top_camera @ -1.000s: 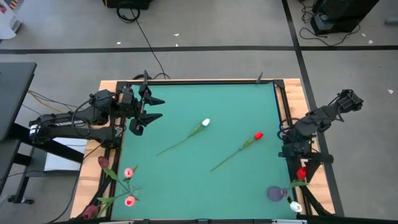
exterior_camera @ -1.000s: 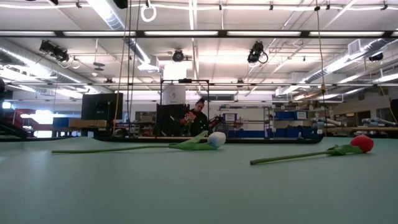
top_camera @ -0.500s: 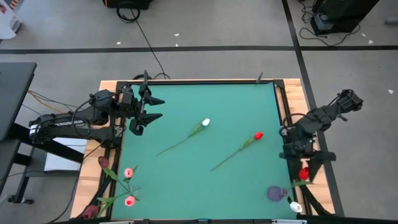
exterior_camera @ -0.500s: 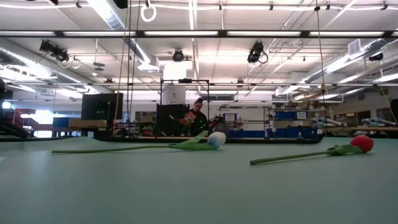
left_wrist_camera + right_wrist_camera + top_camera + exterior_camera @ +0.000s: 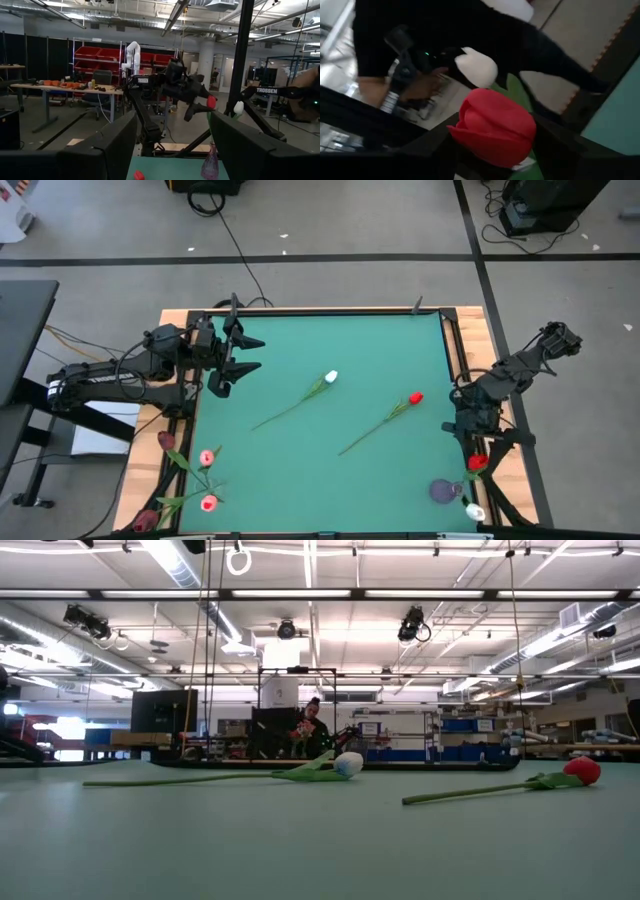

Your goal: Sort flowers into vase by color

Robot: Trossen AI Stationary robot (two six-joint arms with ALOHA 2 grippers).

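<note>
The right gripper [image 5: 476, 442], at the table's right edge, clasps a red artificial tulip [image 5: 495, 125] on its green stem, poised just at 1 o'clock of the purple glass vase [image 5: 443, 491] holding a white tulip [image 5: 475, 512]. The left gripper [image 5: 232, 358] waits spread wide at 10 o'clock on the green mat [image 5: 320, 460]. Two long-stemmed tulips, one white [image 5: 331, 376] and one red [image 5: 415, 397], lie mid-mat, stems running toward 7 o'clock.

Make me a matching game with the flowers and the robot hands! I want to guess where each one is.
Things:
1. white tulip
2. red tulip
3. pink tulips
4. right gripper

Places:
A. at the table's right edge, holding a red flower
B. lying on the green mat, nearer the left arm
C. standing at the table's left front corner
D. lying on the green mat, nearer the right arm

Pairs: 1-B, 2-D, 3-C, 4-A
</note>
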